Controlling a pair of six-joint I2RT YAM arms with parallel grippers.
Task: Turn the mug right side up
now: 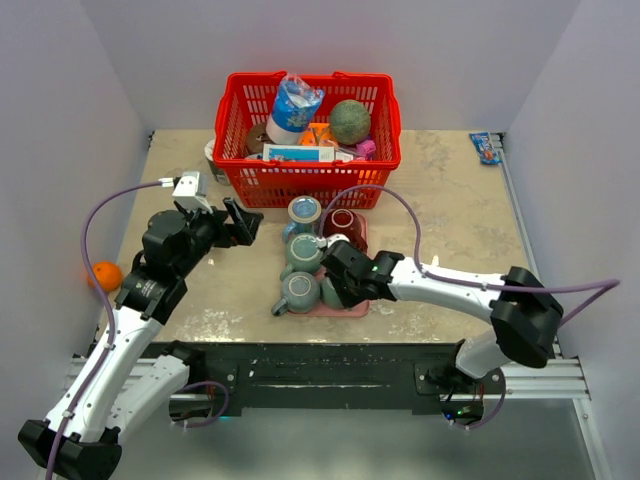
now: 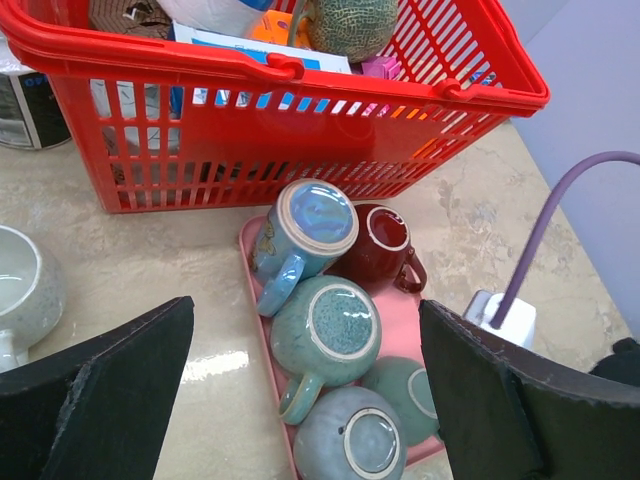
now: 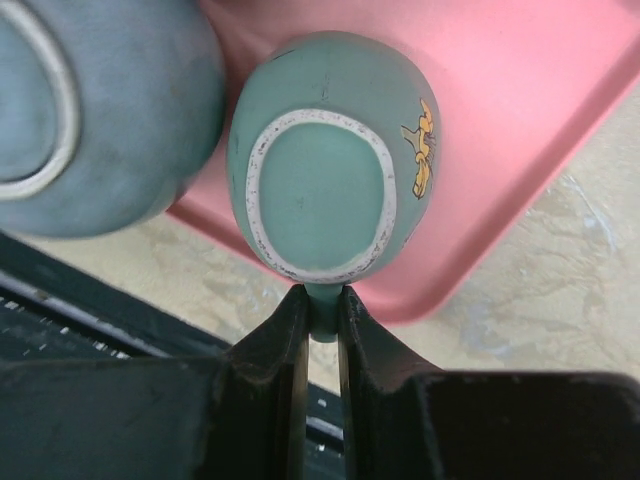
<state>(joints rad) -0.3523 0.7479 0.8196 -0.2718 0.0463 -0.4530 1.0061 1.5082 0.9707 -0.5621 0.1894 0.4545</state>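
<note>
A pink tray [image 1: 358,306] holds several mugs, all bottom up. My right gripper [image 3: 322,310] is shut on the handle of a small green mug with a yellow mark [image 3: 320,170], which stands at the tray's near right corner [image 2: 410,395] and is mostly hidden under the gripper in the top view [image 1: 338,280]. Beside it are a grey-blue mug [image 1: 297,292], a teal mug [image 1: 303,252], a blue mug [image 1: 304,212] and a maroon mug [image 1: 342,225]. My left gripper [image 1: 245,222] is open and empty, above the table left of the tray [image 2: 307,310].
A red basket [image 1: 310,175] full of groceries stands just behind the tray. A white mug [image 2: 20,280] sits left of the basket. An orange [image 1: 105,275] lies at the table's left edge, and a blue packet [image 1: 487,147] at the far right.
</note>
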